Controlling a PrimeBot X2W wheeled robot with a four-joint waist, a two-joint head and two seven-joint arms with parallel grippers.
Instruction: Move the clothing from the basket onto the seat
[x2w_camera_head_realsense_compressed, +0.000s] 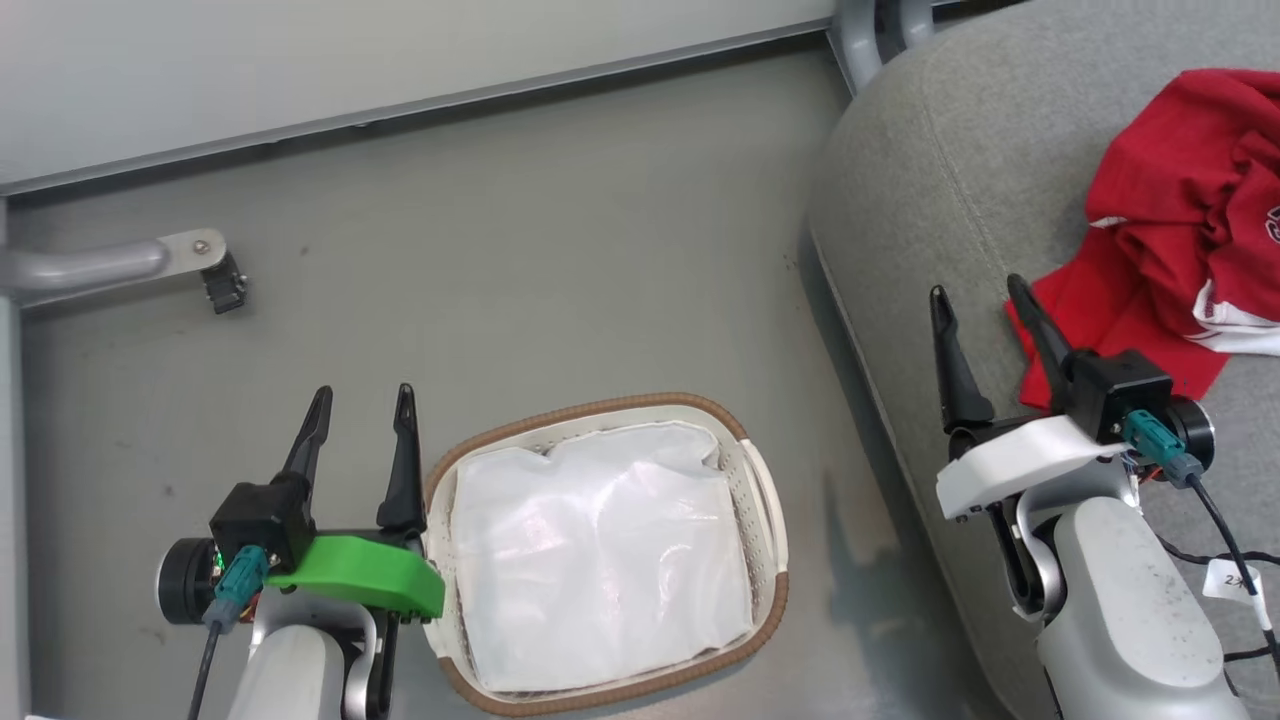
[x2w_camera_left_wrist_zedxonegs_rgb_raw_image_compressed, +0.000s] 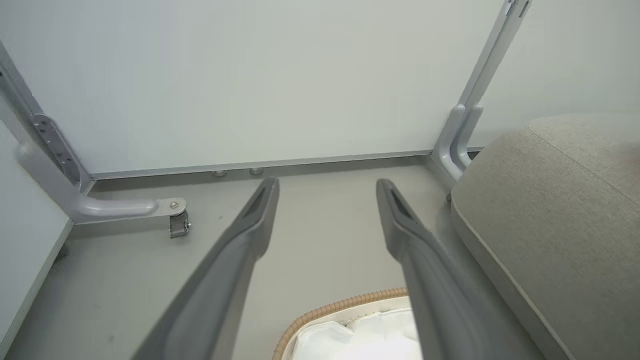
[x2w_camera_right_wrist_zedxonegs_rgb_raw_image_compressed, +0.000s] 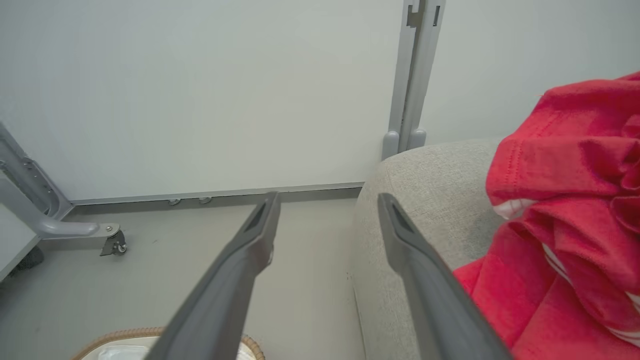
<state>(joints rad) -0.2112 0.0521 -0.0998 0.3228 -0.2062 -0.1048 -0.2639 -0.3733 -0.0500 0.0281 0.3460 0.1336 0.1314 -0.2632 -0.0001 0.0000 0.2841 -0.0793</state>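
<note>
Two red garments (x2w_camera_head_realsense_compressed: 1165, 240), one basket (x2w_camera_head_realsense_compressed: 766, 505), one seat (x2w_camera_head_realsense_compressed: 930, 180)

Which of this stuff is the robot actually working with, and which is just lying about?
Part of the job:
- red clothing, heaped on the seat
- grey seat
- basket, no red left in it

Just lying about:
- white liner inside the basket
- metal leg with a caster, on the floor
- wall

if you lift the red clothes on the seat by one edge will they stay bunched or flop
Probably flop: the red clothes lie in loose crumpled folds on the seat, so they would likely drape and unfold. They look thin, so likely light. The folds overlap, so lifting one piece may drag the rest along.
</note>
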